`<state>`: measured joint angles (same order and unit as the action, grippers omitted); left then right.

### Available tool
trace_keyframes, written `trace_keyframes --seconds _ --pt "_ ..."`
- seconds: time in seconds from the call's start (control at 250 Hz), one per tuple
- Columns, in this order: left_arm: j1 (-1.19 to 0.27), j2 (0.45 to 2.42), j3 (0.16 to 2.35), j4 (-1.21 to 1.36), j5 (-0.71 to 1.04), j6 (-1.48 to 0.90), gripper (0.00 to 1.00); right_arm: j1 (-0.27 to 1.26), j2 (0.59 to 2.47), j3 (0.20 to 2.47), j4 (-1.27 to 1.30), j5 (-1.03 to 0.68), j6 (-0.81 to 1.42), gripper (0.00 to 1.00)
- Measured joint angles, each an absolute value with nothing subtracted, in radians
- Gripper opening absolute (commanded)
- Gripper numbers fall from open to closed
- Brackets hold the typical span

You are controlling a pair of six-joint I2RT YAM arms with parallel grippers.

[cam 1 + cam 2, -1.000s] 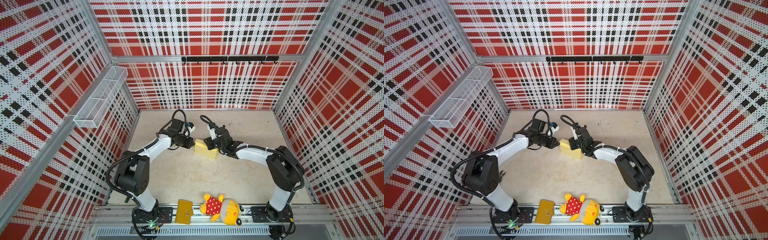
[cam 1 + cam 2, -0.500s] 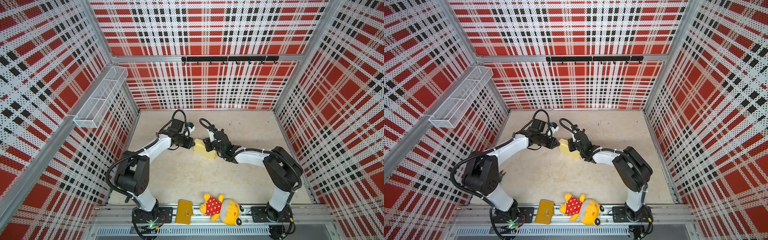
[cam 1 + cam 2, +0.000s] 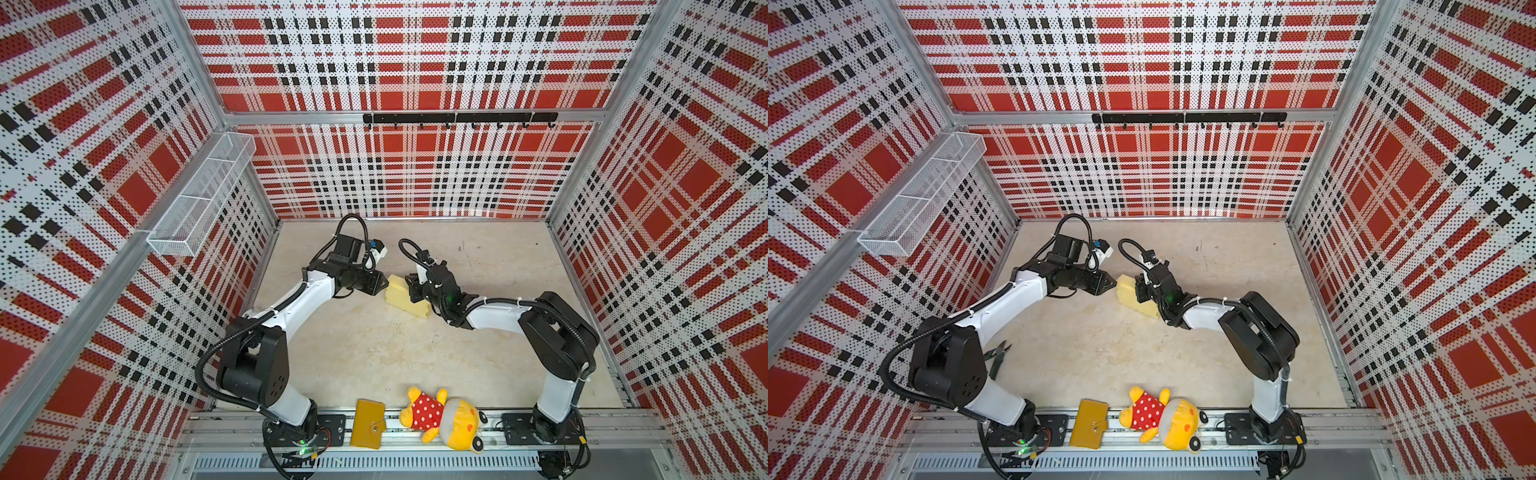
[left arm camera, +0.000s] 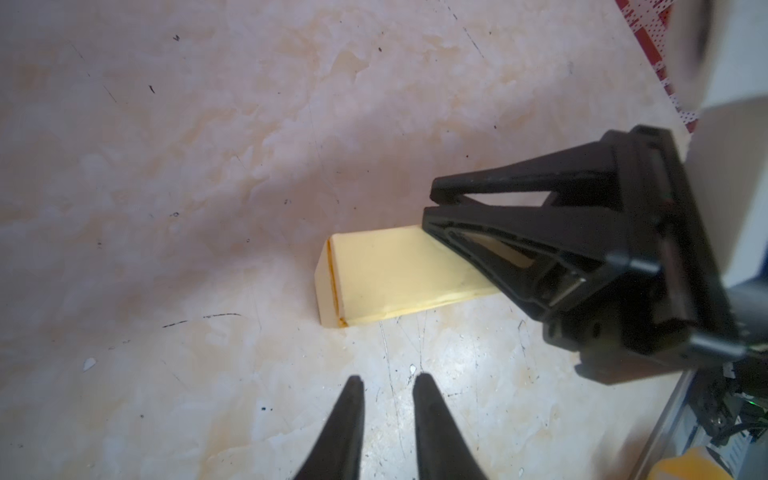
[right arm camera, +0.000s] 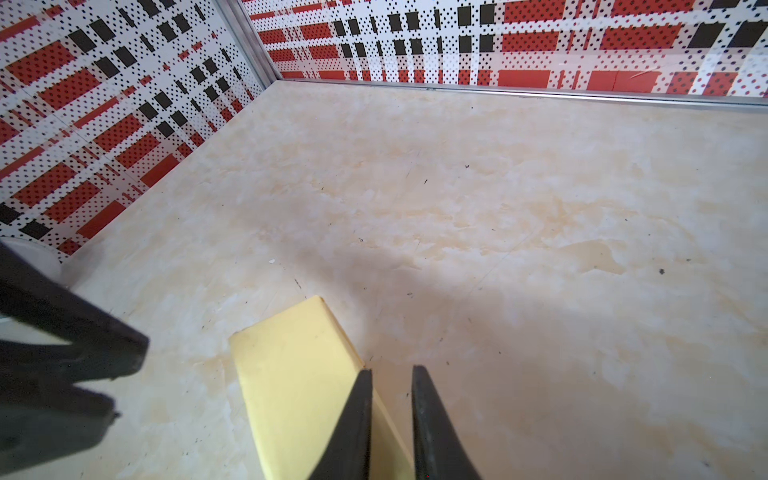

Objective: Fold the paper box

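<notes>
The paper box [image 3: 405, 298] [image 3: 1133, 296] is a closed pale yellow block lying on the table. In the left wrist view the paper box [image 4: 390, 270] lies a little ahead of my left gripper [image 4: 388, 379], whose jaws stand slightly apart with only table between them. In both top views the left gripper [image 3: 381, 284] points at the box's left end, just short of it. My right gripper [image 5: 390, 370] [image 3: 413, 286] is low over the box's far long edge. One finger lies over the top face and the other is beside the edge, with a narrow gap between them and nothing clamped.
A mustard wallet [image 3: 368, 424] and a yellow plush toy [image 3: 440, 417] lie on the front rail. Small cutters [image 3: 996, 357] lie by the left arm's base. A wire basket [image 3: 199, 203] hangs on the left wall, and a hook rail [image 3: 459, 118] on the back wall.
The right gripper has turned slightly, almost in place. The left gripper's jaws have parted slightly; that arm has risen a little.
</notes>
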<state>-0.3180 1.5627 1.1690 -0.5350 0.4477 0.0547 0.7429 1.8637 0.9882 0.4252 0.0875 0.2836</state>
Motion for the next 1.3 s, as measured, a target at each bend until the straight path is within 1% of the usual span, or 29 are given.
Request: trace_keyframes --seconds 0.172,0.288,0.552,0.892,1.172,1.3 --pt "-0.316 1.561 1.171 -0.555 0.468 0.057 0.05 0.743 1.874 0.987 0.441 0.097 0.276 0.19" --pt "-0.321 1.587 1.205 -0.570 0.481 0.051 0.00 0.743 1.874 0.983 0.447 0.101 0.275 0.19" --pt "-0.322 1.677 1.296 -0.592 0.487 0.033 0.00 0.756 1.871 0.978 0.454 0.118 0.263 0.19" --pt "-0.324 1.746 1.319 -0.620 0.463 0.031 0.00 0.782 1.865 0.968 0.465 0.139 0.258 0.19" --pt "-0.332 1.749 1.309 -0.610 0.432 0.050 0.00 0.791 1.857 0.971 0.463 0.150 0.255 0.21" --pt "-0.334 1.740 1.292 -0.595 0.427 0.054 0.00 0.793 1.843 0.989 0.405 0.141 0.263 0.22"
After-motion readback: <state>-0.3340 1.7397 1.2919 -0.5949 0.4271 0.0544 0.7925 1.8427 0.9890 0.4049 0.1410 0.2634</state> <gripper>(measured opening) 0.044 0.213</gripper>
